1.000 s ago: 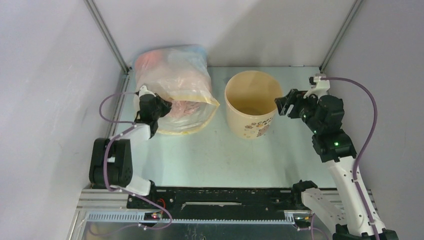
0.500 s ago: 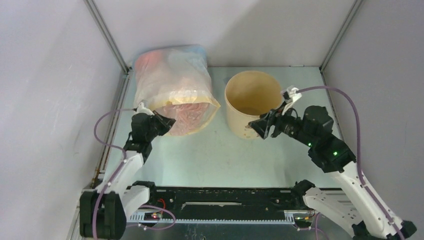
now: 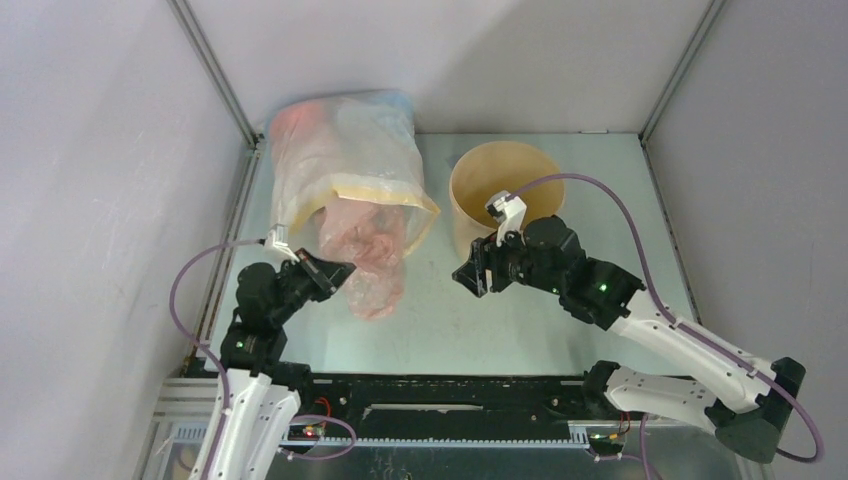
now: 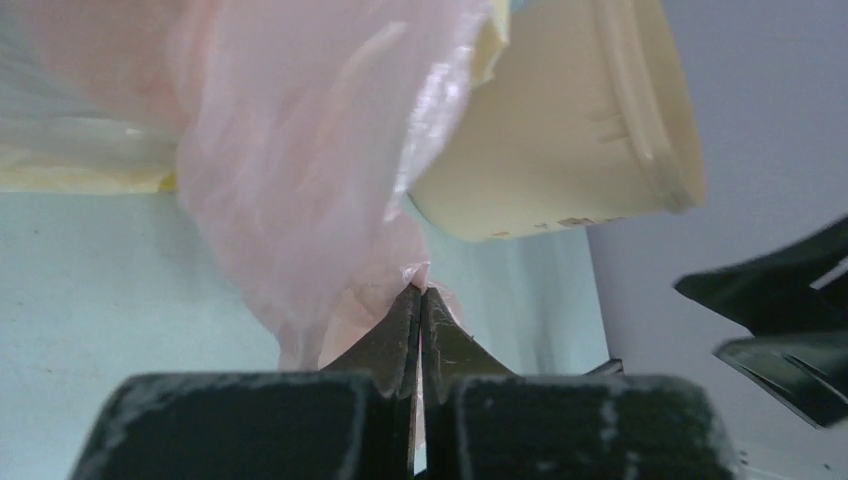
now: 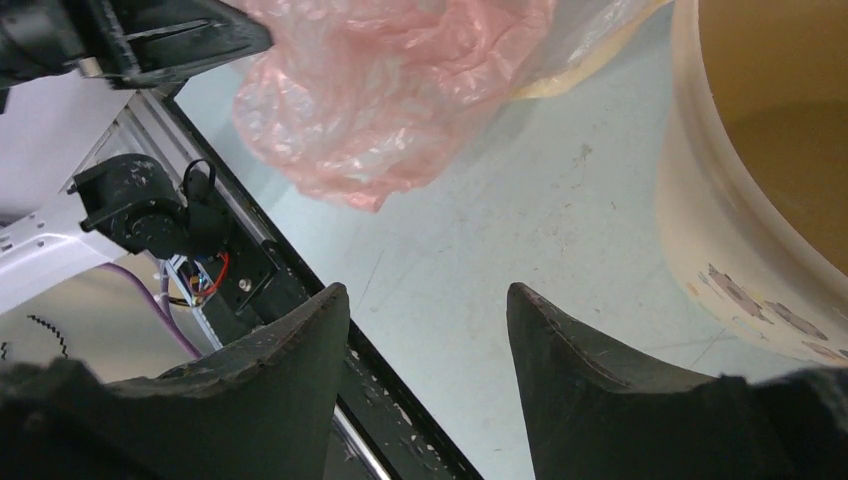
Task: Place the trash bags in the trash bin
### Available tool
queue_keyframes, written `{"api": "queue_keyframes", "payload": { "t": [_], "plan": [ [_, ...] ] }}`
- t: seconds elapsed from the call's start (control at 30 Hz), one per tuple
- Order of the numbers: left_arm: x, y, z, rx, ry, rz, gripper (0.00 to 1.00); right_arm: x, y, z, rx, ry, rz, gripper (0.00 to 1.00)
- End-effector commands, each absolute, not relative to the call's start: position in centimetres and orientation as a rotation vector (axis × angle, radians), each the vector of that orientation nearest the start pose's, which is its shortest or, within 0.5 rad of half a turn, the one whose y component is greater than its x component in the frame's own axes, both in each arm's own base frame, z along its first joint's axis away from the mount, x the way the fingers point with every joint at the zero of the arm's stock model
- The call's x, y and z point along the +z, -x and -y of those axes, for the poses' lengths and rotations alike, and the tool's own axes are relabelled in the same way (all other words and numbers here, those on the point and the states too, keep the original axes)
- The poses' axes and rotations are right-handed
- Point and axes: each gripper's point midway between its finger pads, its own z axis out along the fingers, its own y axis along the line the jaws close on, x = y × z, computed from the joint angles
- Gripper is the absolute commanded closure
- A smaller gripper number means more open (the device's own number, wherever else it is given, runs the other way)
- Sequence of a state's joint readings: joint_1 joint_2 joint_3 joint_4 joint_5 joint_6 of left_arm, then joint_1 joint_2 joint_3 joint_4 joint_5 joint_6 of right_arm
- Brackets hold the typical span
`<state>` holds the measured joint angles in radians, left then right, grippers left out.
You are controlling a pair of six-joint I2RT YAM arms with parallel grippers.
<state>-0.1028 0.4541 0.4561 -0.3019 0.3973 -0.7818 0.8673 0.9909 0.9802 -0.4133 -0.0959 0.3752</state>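
Note:
A crinkly pale-pink trash bag [image 3: 372,262] hangs out of the mouth of the big clear sack [image 3: 345,165] onto the table. My left gripper [image 3: 342,272] is shut on the pink bag's edge [image 4: 300,200], with the film pinched at the fingertips [image 4: 421,292]. The tan trash bin [image 3: 505,190] stands upright at the back centre, partly behind my right arm; it also shows in the left wrist view [image 4: 560,120] and the right wrist view [image 5: 760,180]. My right gripper [image 3: 465,277] is open and empty [image 5: 428,296], over bare table between the pink bag [image 5: 390,80] and the bin.
The clear sack with a yellow hem lies at the back left against the corner post [image 3: 215,75], holding more pinkish film. The black front rail [image 3: 430,395] runs along the near edge. Grey walls close in the left, back and right sides.
My left gripper has pulled back toward the near edge, drawing the pink bag out of the clear sack. My right gripper has swung left from beside the bin to in front of it.

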Motion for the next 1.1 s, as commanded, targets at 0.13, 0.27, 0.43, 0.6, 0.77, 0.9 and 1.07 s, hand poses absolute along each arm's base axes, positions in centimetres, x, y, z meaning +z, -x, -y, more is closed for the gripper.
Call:
{"api": "queue_keyframes", "payload": {
  "t": [0.13,0.27,0.43,0.6,0.77,0.9,1.07],
  "plan": [
    [22.5,-19.1,13.0,-1.030,0.271,-1.983,1.00,25.6,-20.0,-29.8,0.872,0.539,-1.984,0.41],
    [21.9,-18.7,14.2,-1.131,0.274,-2.010,1.00,24.7,-19.5,-31.2,0.887,0.563,-2.000,0.42],
    [22.6,-18.2,15.6,-1.169,0.231,-1.995,1.00,24.2,-18.1,-32.2,0.852,0.632,-1.984,0.38],
    [23.1,-18.1,17.4,-1.214,0.195,-1.992,1.00,23.3,-15.0,-34.1,0.838,0.841,-1.923,0.27],
    [23.4,-17.9,19.1,-1.236,0.149,-2.015,1.00,22.4,-12.6,-35.4,0.739,0.967,-1.849,0.22],
    [23.7,-18.0,19.7,-1.231,0.137,-2.013,1.00,21.7,-10.7,-36.1,0.731,1.042,-1.809,0.21],
    [24.1,-18.3,20.2,-1.243,0.133,-2.006,1.00,19.5,-9.5,-36.5,0.712,1.105,-1.837,0.21]
  ]
}}
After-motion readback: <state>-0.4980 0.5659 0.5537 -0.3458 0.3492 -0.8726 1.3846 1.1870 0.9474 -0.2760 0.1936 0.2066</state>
